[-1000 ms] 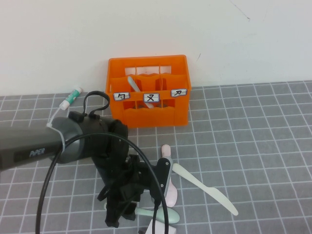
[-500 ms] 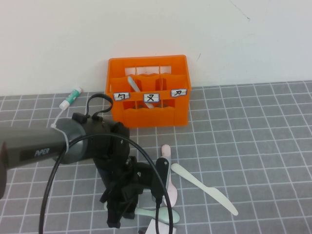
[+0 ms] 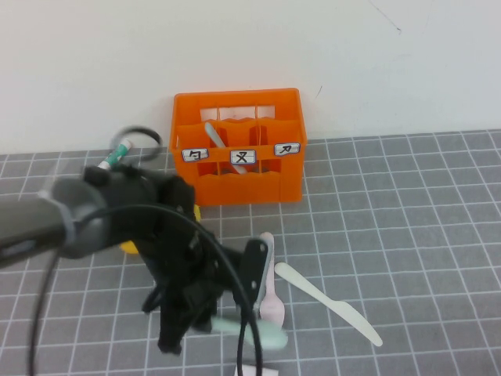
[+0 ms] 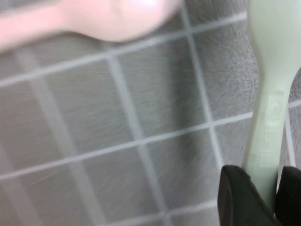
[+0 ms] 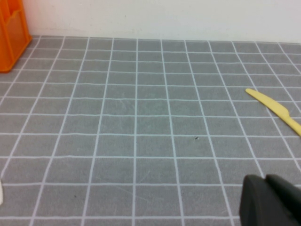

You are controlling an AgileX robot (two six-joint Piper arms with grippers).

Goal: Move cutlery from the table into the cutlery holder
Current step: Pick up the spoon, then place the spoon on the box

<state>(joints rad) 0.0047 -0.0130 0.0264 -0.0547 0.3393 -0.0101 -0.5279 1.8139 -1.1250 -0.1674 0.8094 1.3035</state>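
One mint spoon sits pinched in the closed left gripper, low over the table, pink spoon just beside it, crate beyond. The right gripper hovers elsewhere; it is shut on nothing.

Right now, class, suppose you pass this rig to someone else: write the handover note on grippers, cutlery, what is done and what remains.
Left gripper: shut on the green spoon's handle, low over the table, near edge.
Right gripper: parked high over bare table, holding nothing seen.
Done: one pale piece stands in the holder.
Left: green spoon to the holder; pink spoon and knife lie on the table.
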